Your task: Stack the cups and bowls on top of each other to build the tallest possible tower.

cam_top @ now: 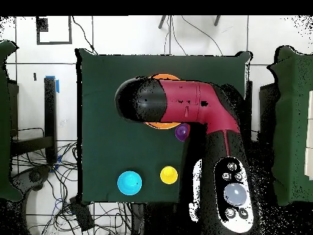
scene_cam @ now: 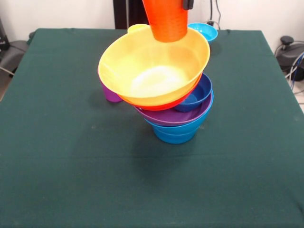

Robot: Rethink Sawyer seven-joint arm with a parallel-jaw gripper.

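A: Starting from the front: what is hanging over the stack?

B: An orange cup [scene_cam: 165, 20] is hanging from the top edge, its bottom dipping just inside the far rim of the big yellow bowl [scene_cam: 154, 71]. A small black part is showing at the cup's upper right, a finger of the gripper, which is pinching the cup.

A: And the tower [scene_cam: 161, 90]?

B: It is leaning. The yellow bowl is tilting toward the camera and to the left, sitting in an orange bowl [scene_cam: 159, 105] of which only the rim is showing. Under that a purple bowl [scene_cam: 173, 116] is resting in a blue bowl [scene_cam: 175, 133] on the green table [scene_cam: 61, 166], with a dark blue bowl [scene_cam: 197, 95] peeking out on the right (wedged between the orange and the purple one).

A: Anything standing apart?

B: A purple cup [scene_cam: 110, 92] is standing just behind the stack on the left, a cyan bowl [scene_cam: 203, 31] is lying near the far edge, and a bit of a yellow cup [scene_cam: 137, 28] is showing behind the yellow bowl's rim.

A: Now from above?

B: The red and black arm [cam_top: 183, 104] is covering nearly the whole stack; only orange slivers are peeking out round it. The gripper is hiding under the arm. The purple cup [cam_top: 181, 131] is sitting just beside the arm, while the cyan bowl [cam_top: 129, 182] and yellow cup [cam_top: 169, 175] are standing side by side near the table's lower edge.
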